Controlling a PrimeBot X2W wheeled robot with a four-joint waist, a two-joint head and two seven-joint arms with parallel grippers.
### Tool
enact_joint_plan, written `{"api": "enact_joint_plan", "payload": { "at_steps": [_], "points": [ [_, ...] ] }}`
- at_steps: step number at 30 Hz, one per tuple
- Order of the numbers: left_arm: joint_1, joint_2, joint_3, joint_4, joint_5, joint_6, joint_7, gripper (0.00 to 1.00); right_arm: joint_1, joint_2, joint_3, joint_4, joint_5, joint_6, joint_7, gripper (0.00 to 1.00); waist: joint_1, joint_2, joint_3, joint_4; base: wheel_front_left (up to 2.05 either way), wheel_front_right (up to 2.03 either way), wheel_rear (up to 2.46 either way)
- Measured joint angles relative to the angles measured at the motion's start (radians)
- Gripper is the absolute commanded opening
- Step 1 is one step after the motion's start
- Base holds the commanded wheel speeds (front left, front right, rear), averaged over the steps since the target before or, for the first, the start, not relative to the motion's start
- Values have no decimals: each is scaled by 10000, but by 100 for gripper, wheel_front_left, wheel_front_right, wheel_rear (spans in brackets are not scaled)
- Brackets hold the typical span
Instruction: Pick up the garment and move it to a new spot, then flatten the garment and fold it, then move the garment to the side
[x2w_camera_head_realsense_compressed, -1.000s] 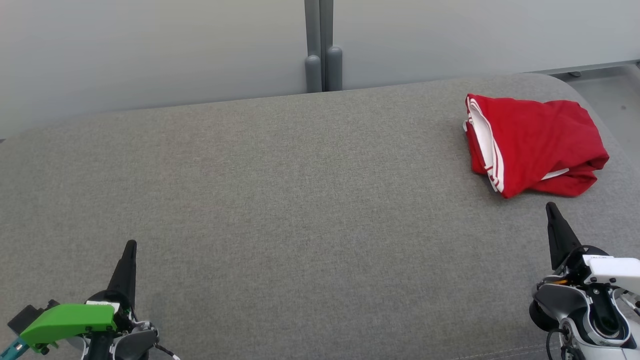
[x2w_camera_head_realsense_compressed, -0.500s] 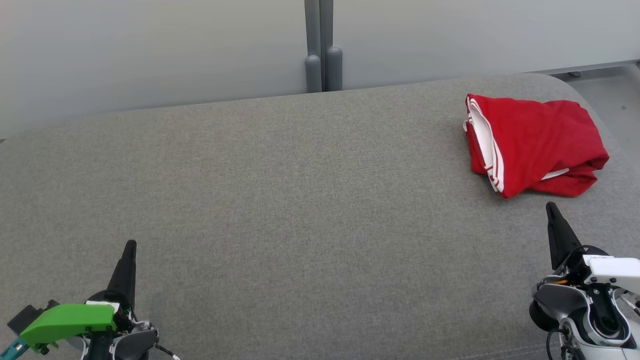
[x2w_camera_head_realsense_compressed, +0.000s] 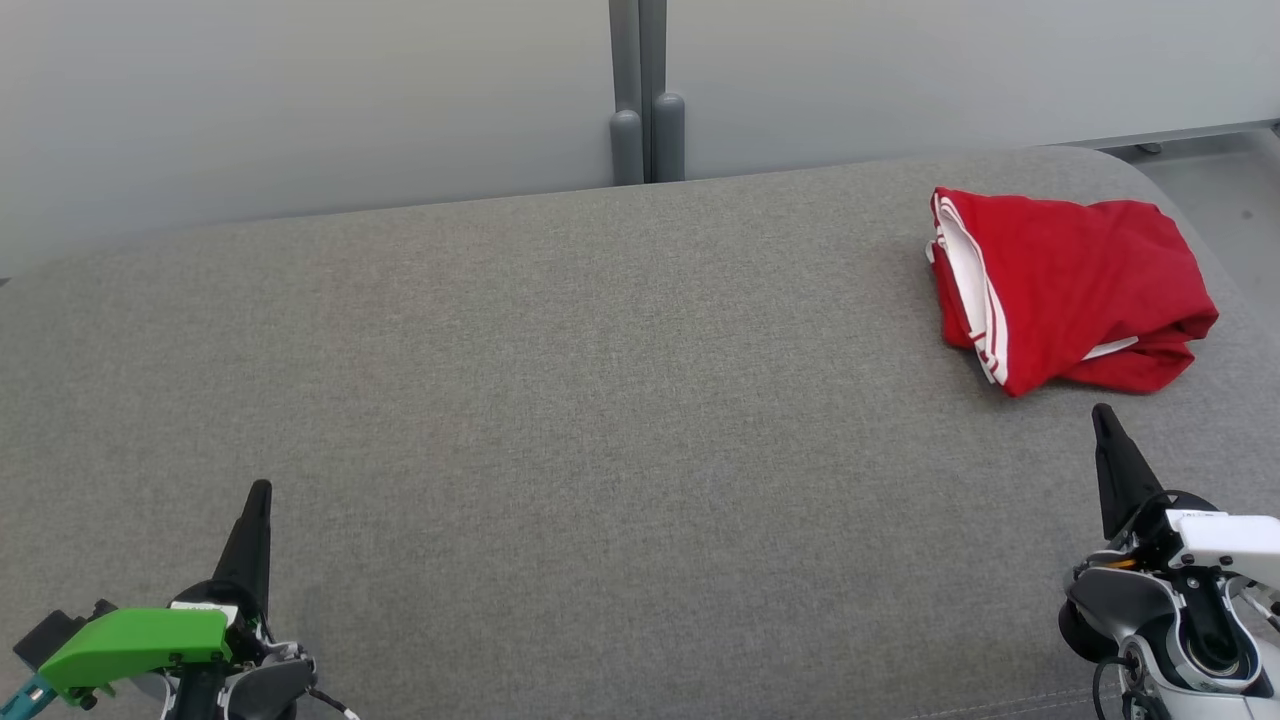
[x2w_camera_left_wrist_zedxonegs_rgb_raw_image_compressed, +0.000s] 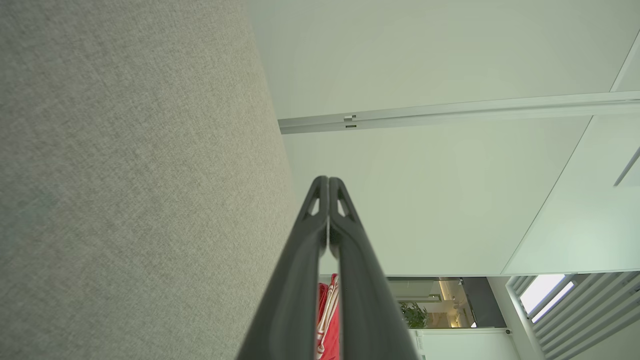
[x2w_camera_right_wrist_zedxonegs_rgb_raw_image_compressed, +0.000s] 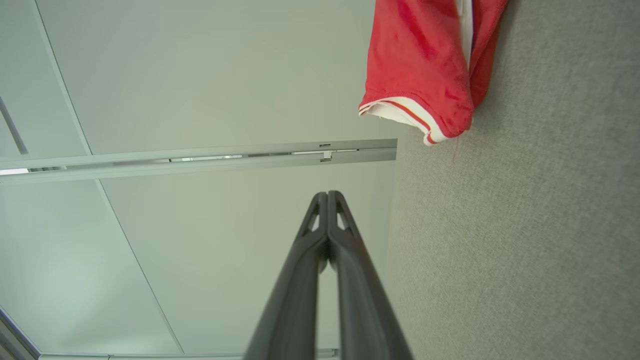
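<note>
The red garment (x2w_camera_head_realsense_compressed: 1070, 285) lies folded in a loose bundle at the upper right of the head view, on the grey cushion (x2w_camera_head_realsense_compressed: 600, 400), close to the cushion's rounded far right corner. White trim with thin red stripes runs along the bundle's left edge, and a short white strip shows near its lower right.

The right gripper (x2w_camera_head_realsense_compressed: 1100, 410) sits at the lower right of the head view, its dark fingers pressed together into a single point aimed up the frame. The tip is just below the garment's lower edge but does not touch it. In the right wrist view the two fingers meet at their tips with nothing between them, and the garment's striped hem is at the top right of that frame.

The left gripper (x2w_camera_head_realsense_compressed: 262, 487) is at the lower left of the head view, well apart from the garment, with a green part on its wrist. Its fingers are also closed tip to tip and empty, which the left wrist view confirms.

Behind the cushion stands a pale wall (x2w_camera_head_realsense_compressed: 300, 100) with a grey post (x2w_camera_head_realsense_compressed: 640, 90) at the top centre.
</note>
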Motion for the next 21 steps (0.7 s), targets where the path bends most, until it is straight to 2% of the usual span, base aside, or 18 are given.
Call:
{"api": "enact_joint_plan", "payload": {
  "at_steps": [21],
  "points": [
    [0,-2,33,-12,0,-2,0,0,0,4,-13,-6,0,0,31,0,0,0,2,0,0,0,0]
  ]
}}
